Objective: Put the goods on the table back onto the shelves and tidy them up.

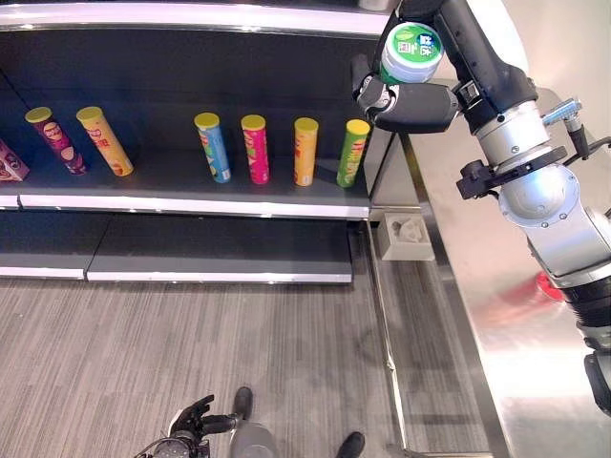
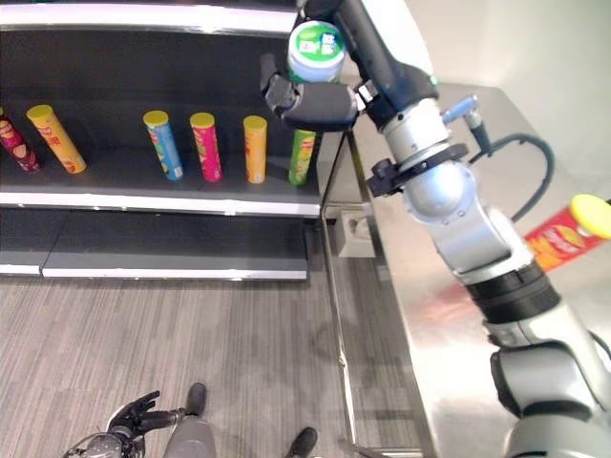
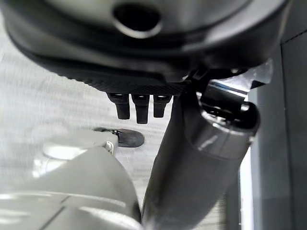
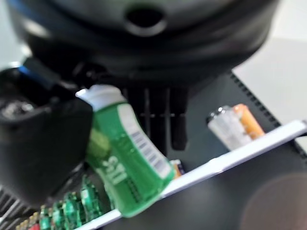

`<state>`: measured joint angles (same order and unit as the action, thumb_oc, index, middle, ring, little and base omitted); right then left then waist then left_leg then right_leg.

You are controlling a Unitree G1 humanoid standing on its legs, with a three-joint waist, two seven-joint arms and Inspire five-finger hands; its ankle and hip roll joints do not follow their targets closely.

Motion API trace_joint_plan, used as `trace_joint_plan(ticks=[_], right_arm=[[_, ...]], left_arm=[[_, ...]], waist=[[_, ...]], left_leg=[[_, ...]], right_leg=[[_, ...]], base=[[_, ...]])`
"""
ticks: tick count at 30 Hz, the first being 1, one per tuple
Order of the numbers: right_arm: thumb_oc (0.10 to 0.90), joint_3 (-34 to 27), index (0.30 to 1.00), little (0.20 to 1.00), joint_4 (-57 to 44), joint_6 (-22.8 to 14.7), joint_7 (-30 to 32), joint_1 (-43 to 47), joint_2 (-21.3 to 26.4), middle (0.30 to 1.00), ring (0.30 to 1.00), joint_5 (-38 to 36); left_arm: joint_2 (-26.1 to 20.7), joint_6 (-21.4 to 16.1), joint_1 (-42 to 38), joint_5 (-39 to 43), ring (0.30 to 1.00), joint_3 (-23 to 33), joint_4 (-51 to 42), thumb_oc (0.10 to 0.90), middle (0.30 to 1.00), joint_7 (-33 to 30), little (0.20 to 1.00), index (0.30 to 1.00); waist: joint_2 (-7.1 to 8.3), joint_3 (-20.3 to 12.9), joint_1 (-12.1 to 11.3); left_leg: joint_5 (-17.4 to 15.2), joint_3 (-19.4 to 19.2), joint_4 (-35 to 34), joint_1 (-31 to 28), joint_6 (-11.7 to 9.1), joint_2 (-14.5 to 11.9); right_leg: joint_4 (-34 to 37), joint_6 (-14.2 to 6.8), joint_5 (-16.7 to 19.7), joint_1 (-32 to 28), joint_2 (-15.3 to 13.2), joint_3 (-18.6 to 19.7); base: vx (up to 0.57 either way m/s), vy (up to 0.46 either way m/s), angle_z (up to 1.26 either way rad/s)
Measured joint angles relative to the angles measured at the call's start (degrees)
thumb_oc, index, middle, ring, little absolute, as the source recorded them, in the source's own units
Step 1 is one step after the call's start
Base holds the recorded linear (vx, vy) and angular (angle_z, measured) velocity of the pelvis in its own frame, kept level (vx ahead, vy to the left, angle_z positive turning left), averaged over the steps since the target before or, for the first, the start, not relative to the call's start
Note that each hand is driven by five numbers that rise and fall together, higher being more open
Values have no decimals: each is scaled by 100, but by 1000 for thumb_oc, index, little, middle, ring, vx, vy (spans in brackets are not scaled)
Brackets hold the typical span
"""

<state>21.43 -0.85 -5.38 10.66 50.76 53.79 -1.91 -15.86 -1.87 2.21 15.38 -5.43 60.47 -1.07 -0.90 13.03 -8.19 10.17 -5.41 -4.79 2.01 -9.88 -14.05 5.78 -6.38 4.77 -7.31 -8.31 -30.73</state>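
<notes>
My right hand (image 1: 415, 105) is raised at the shelf unit's right end, level with the top shelf (image 1: 191, 17), and is shut on a green bottle with a white cap (image 1: 410, 52). The right wrist view shows that bottle (image 4: 127, 158) pinched between thumb and fingers above the shelf's white edge (image 4: 240, 155). A red chip can with a yellow lid (image 2: 568, 234) stands on the steel table (image 1: 496, 334) at the right. My left hand (image 1: 194, 418) hangs low over the floor, its fingers (image 3: 136, 103) relaxed and holding nothing.
Several chip cans stand in a row on the middle shelf (image 1: 191, 202): maroon (image 1: 55, 138), yellow (image 1: 105, 140), blue (image 1: 213, 146), pink (image 1: 256, 148), orange (image 1: 305, 150) and green (image 1: 352, 153). A small grey box (image 1: 406, 234) sits on the floor by the table leg.
</notes>
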Motion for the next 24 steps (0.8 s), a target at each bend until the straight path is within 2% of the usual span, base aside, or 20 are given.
trace_joint_plan(ticks=[1, 3, 5, 8, 10, 12, 14, 15, 16, 17, 18, 19, 20, 21, 22, 24], right_arm=[[400, 46, 300, 300, 3, 32, 14, -24, 14, 300, 300, -7], [400, 49, 300, 300, 34, 68, 17, -54, -70, 300, 300, -7], [400, 50, 300, 300, 39, 72, 29, -35, -267, 300, 300, 7], [400, 64, 300, 300, 60, 105, 30, -19, -365, 300, 300, 11], [400, 107, 300, 300, 122, 108, 50, 50, -373, 300, 300, 12], [400, 160, 300, 300, 388, 149, 114, 175, -362, 300, 300, 44], [400, 144, 300, 300, 636, 170, 226, 190, -359, 300, 300, 57], [400, 251, 300, 300, 951, 172, 252, 365, -425, 300, 300, 51], [400, 398, 300, 300, 1180, 199, 250, 538, -488, 300, 300, 48], [400, 480, 300, 300, 1347, 181, 253, 655, -511, 300, 300, 38], [400, 610, 300, 300, 1637, 144, 264, 916, -622, 300, 300, 29], [400, 851, 300, 300, 1910, 170, 321, 1219, -677, 300, 300, -9], [400, 898, 300, 300, 2012, 220, 335, 1325, -715, 300, 300, -46], [400, 914, 300, 300, 2084, 222, 360, 1375, -726, 300, 300, -97], [400, 921, 300, 300, 2099, 212, 361, 1374, -686, 300, 300, -115], [400, 1195, 300, 300, 2479, 200, 385, 1646, -615, 300, 300, -151]], left_arm=[[-20, 6, 2, -6, 900, -7, 54, 800, 900, 1, 900, 900], [-90, 68, -14, -230, 900, -66, 35, 800, 900, 21, 900, 900], [-163, 65, -3, -296, 900, -77, -19, 800, 900, 20, 900, 900], [-257, 68, -24, -430, 900, -77, -7, 800, 900, 17, 900, 900], [-279, 77, -9, -431, 900, -80, 10, 800, 900, 8, 900, 900], [-356, 90, 0, -431, 900, -107, 15, 800, 900, 7, 900, 900], [-373, 90, -4, -418, 900, -123, -42, 800, 900, 14, 900, 900], [-393, 78, 26, -407, 900, -91, -117, 800, 900, 13, 900, 900], [-406, 88, 26, -405, 900, -56, -82, 800, 900, 3, 900, 900], [-400, 91, 34, -357, 900, -65, -97, 800, 900, 6, 900, 900], [-346, 90, 16, -262, 900, -57, -65, 800, 900, 2, 900, 900], [-314, 90, -6, -189, 900, -71, -11, 800, 900, 16, 900, 900], [-307, 81, 1, -189, 900, -115, 1, 800, 900, 28, 900, 900], [-293, 81, 2, -188, 900, -123, 29, 800, 900, 32, 900, 900], [-234, 80, 49, -187, 900, -124, 18, 800, 900, 35, 900, 900], [-143, 67, 173, -183, 900, -175, -46, 800, 900, 35, 900, 900]], waist=[[106, -37, 5], [294, -94, -1], [333, -118, -114], [335, -119, -250], [334, -119, -296], [343, -120, -360], [299, -141, -216], [253, -136, -217], [249, -134, -189], [266, -141, -199], [207, -109, -187], [126, -60, -103], [160, -66, -14], [264, -63, 85], [253, -77, 169], [94, -144, 207]], left_leg=[[-73, -48, -41, -36, 145, 227], [-153, -49, -30, -73, 415, 779], [-229, -70, 41, -83, 613, 1089], [-344, -36, 62, -115, 785, 1340], [-362, -35, 58, -169, 817, 1428], [-434, 29, 44, -314, 910, 1547], [-457, 193, 38, -340, 958, 1474], [-519, 255, 32, -357, 1051, 1299], [-513, 236, 33, -369, 1040, 1201], [-595, 316, 33, -393, 1154, 1190], [-625, 301, 44, -408, 1157, 1078], [-634, 358, 39, -438, 1113, 969], [-611, 500, 20, -447, 1066, 1002], [-571, 616, -29, -514, 971, 1138], [-599, 801, -71, -551, 853, 1153], [-694, 1085, 34, -493, 661, 998]], right_leg=[[-2, -61, -40, 22, -189, 75], [-46, -61, 102, -32, -639, 231], [-50, -57, 401, -59, -938, 298], [-223, -51, 545, -65, -1222, 278], [-399, -58, 540, -57, -1369, 259], [-647, -146, 626, -156, -1456, 305], [-1200, -207, 573, -23, -1488, 579], [-1611, -487, 25, 367, -1301, 1143], [-1329, -483, -234, 447, -1020, 1494], [-1215, -506, -348, 623, -806, 1554], [-1263, -431, -400, 926, -444, 1774], [-891, -411, -375, 1067, 50, 2349], [-535, -346, -250, 1188, 238, 2395], [-330, -175, 85, 1237, 251, 2478], [-360, 124, 391, 1120, 244, 2429], [20, 77, 287, 783, 505, 2531]], base=[[143, 300, 19], [113, 302, 31], [81, 298, 19], [64, 235, 19], [64, 149, 15], [67, 139, 27], [88, 100, 44], [163, -17, 17], [154, -29, -6], [199, -45, -11], [118, -43, -2], [95, -41, 25], [179, -85, 67], [171, -85, 98], [220, -120, 82], [138, -89, 68]])
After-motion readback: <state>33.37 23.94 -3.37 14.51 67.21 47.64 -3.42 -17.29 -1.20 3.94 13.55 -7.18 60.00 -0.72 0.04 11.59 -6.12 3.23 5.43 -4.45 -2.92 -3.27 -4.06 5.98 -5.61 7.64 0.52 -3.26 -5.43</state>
